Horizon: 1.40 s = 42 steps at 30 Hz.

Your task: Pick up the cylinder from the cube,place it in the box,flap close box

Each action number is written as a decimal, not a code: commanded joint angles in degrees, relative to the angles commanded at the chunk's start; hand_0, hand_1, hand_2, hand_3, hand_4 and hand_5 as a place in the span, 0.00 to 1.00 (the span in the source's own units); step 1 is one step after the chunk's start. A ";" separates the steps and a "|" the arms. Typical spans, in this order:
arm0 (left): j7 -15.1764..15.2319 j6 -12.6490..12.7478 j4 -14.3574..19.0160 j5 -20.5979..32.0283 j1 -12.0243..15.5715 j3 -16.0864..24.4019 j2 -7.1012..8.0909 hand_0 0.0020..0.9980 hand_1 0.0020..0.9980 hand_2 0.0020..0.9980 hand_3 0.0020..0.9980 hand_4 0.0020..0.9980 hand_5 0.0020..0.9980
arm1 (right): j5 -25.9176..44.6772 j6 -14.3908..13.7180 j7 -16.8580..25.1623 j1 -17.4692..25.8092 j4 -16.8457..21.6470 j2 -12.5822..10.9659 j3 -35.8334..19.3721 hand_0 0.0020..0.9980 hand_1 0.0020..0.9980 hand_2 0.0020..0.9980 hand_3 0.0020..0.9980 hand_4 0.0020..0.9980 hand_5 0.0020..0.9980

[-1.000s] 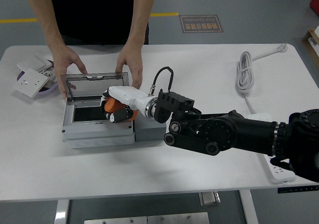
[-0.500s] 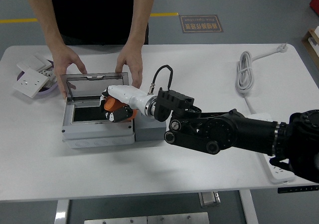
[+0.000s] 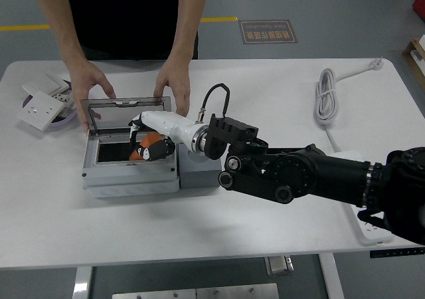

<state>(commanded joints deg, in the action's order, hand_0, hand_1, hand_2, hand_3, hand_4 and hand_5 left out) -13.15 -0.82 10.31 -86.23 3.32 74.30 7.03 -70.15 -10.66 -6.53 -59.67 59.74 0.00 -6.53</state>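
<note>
A grey box (image 3: 130, 179) stands at the table's left with its clear flap (image 3: 126, 113) raised at the back. My right hand (image 3: 147, 139), white with black fingertips, reaches over the box's open top and is opening around the orange cylinder (image 3: 151, 146), letting it go into the right side of the opening. A grey cube (image 3: 199, 174) stands against the box's right side, under my wrist. A person's two hands rest at the box's back corners, the left one (image 3: 89, 86) and the right one (image 3: 174, 83). My left hand is out of view.
White wall sockets (image 3: 41, 106) and a purple plate lie at the far left. A coiled white cable (image 3: 327, 96) lies at the right rear. A white power strip (image 3: 373, 229) lies at the right front edge, partly under my arm.
My right hand has moved a little left and further over the box's opening and has opened wider around the orange cylinder. The person's hands have not moved.
</note>
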 joint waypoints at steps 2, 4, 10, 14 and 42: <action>-0.04 -0.01 0.00 -0.06 0.08 0.00 -0.10 0.92 0.85 0.86 0.95 0.00 0.00 | 0.15 0.00 0.05 0.05 -0.21 0.00 -0.05 0.90 0.83 0.90 1.00 1.00 0.56; -0.03 -0.05 0.00 -0.17 0.10 0.00 -0.16 0.92 0.85 0.86 0.95 0.00 0.00 | 0.29 -0.04 0.09 0.01 -0.41 0.00 -0.19 0.90 0.83 0.90 1.00 1.00 0.56; 0.23 -0.06 0.00 -0.60 -0.11 0.19 0.05 0.92 0.85 0.86 0.95 0.00 0.00 | 0.37 -0.37 0.26 -0.01 -0.47 0.00 -0.71 0.90 0.83 0.90 1.00 1.00 0.58; 0.21 0.04 0.00 -0.91 0.20 0.66 0.04 0.92 0.85 0.86 0.95 0.00 0.00 | 0.51 -0.59 0.40 0.38 -0.41 0.00 -0.59 0.90 0.83 0.90 1.00 1.00 0.58; 0.15 0.33 0.00 0.51 1.35 0.06 -0.98 0.92 0.85 0.86 0.95 0.00 0.00 | 2.14 -0.87 -0.12 1.07 8.65 0.00 -8.80 0.87 0.80 0.84 0.99 1.00 0.62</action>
<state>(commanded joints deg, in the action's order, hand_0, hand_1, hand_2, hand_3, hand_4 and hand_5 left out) -13.01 -0.49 10.31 -85.72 4.67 74.36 6.05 -68.01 -11.53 -6.65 -58.60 68.39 0.00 -15.34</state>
